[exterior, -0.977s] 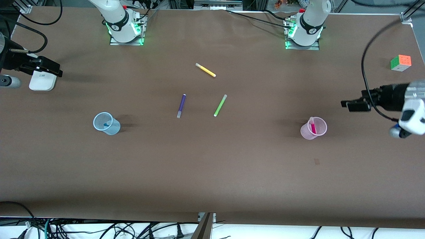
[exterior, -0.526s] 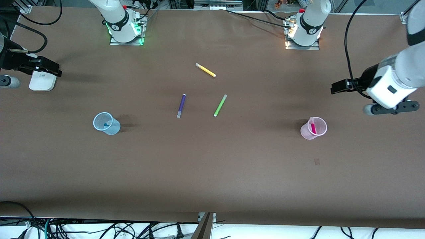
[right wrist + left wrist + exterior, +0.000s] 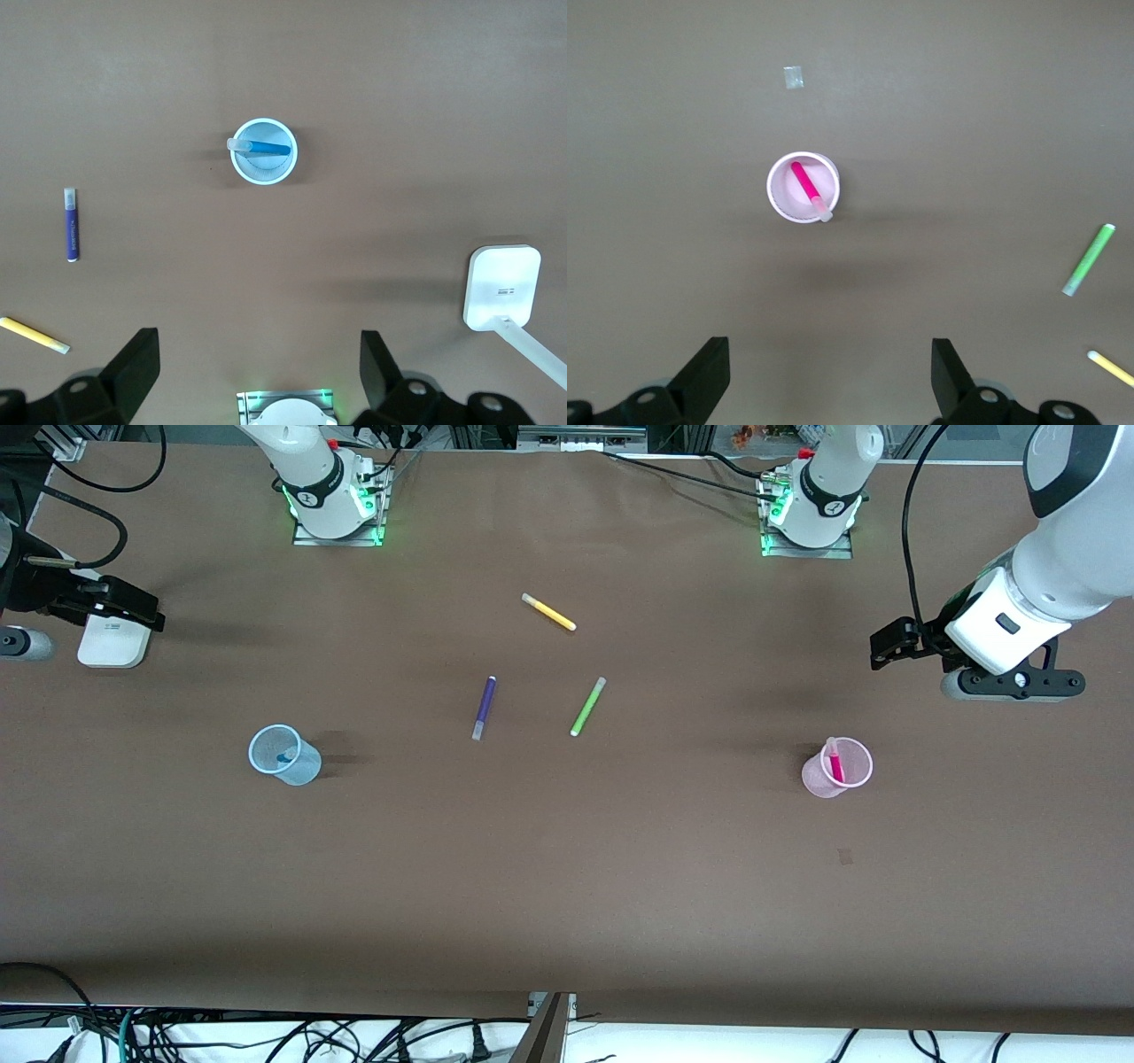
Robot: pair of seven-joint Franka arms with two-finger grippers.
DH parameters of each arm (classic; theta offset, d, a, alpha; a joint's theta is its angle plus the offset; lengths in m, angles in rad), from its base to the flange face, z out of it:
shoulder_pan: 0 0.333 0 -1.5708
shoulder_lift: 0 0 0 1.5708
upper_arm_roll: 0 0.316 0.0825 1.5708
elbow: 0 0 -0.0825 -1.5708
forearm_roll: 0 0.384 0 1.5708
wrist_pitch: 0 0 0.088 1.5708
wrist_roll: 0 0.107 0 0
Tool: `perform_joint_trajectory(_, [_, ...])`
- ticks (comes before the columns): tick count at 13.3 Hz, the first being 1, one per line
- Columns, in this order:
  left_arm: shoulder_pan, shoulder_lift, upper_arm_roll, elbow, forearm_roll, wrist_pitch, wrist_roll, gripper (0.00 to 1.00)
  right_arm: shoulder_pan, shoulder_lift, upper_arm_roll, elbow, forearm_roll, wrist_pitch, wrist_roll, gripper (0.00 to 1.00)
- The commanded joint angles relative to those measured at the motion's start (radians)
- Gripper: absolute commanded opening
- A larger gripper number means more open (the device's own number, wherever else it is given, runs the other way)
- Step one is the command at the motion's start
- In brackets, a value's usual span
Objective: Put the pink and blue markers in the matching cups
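The light pink cup [image 3: 837, 767] stands upright toward the left arm's end, with the pink marker [image 3: 835, 762] leaning inside it; both show in the left wrist view, cup [image 3: 780, 197] and marker [image 3: 806, 184]. The light blue cup [image 3: 283, 755] stands toward the right arm's end with the blue marker [image 3: 285, 758] inside; the right wrist view shows cup [image 3: 264, 170] and marker [image 3: 264, 147]. My left gripper [image 3: 889, 646] [image 3: 830, 381] is open and empty, up over the table beside the pink cup. My right gripper [image 3: 133, 607] [image 3: 260, 376] is open and empty, waiting over its table end.
A purple marker [image 3: 484, 707], a lime green marker [image 3: 587, 706] and a yellow marker [image 3: 549, 612] lie at mid-table. A white device [image 3: 111, 642] sits under the right gripper. A small tape patch [image 3: 844, 856] lies nearer the front camera than the pink cup.
The left arm has turned and its gripper has moved a little toward mid-table. The right arm, cups and markers have not moved.
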Motion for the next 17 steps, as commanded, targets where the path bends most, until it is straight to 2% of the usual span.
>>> perform_joint_trajectory(1, [-0.006,-0.025,-0.029,-0.027,0.077,0.019,0.020,1.00,-0.006,0.008,0.004,0.021,-0.015,-0.008,-0.015,1.00])
perform_joint_trajectory(9, [-0.012,-0.025,-0.029,-0.025,0.074,0.016,0.014,1.00,-0.006,0.008,0.004,0.021,-0.015,-0.008,-0.015,1.00])
perform_joint_trajectory(10, [-0.039,-0.025,-0.015,-0.025,0.075,0.013,0.011,1.00,-0.006,0.008,0.004,0.021,-0.015,-0.009,-0.015,1.00])
perform_joint_trajectory(13, [-0.165,-0.027,0.128,-0.025,0.075,0.008,0.017,1.00,-0.006,0.008,0.004,0.021,-0.015,-0.009,-0.013,1.00])
perform_joint_trajectory(17, [-0.165,-0.025,0.130,-0.018,0.074,0.006,0.011,1.00,-0.006,0.008,0.004,0.021,-0.015,-0.009,-0.013,1.00])
